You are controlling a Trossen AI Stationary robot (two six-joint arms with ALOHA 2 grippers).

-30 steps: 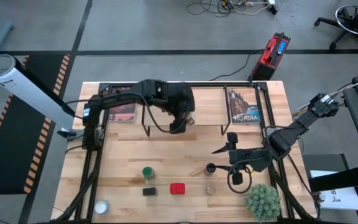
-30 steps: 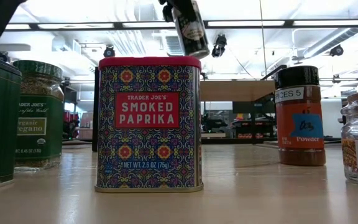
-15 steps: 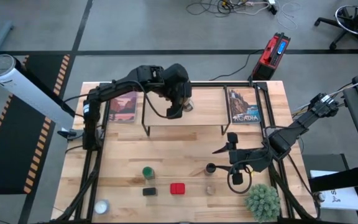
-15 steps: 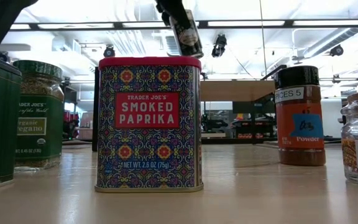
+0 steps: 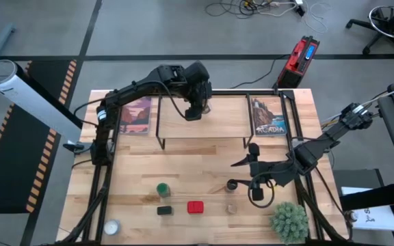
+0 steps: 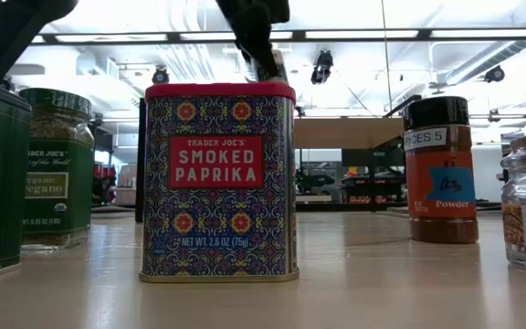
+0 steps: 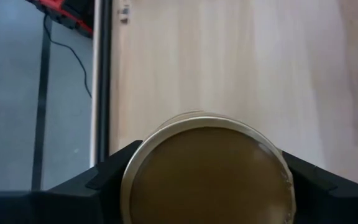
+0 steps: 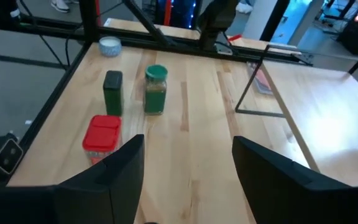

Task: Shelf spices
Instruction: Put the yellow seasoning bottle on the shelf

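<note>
Light-wood counter (image 5: 135,171) carrying green-lidded jar (image 5: 163,189), small black box (image 5: 164,210), red square tin (image 5: 195,207) near front edge; narrow wooden shelf (image 5: 224,116) toward back edge.

I count six spice containers: one tan round jar (image 7: 207,177), clamped between my left fingers (image 7: 110,177); one dark-capped bottle (image 5: 232,184), just beside my right fingers (image 8: 120,171), which stand parted and empty; one green-lidded jar (image 8: 156,89), one small black box (image 8: 112,92) and one red square tin (image 8: 103,134), all ahead of my right fingers; one tiny clear jar (image 5: 232,207), near them. One shelf (image 5: 217,130), under my left fingers; two picture cards, the reddish card (image 5: 137,116) and the Acadia card (image 5: 268,115), either side of those fingers; one spiky plant (image 5: 289,220), near my right fingers; one white-lidded pot (image 8: 109,45), farthest ahead of them.
</note>
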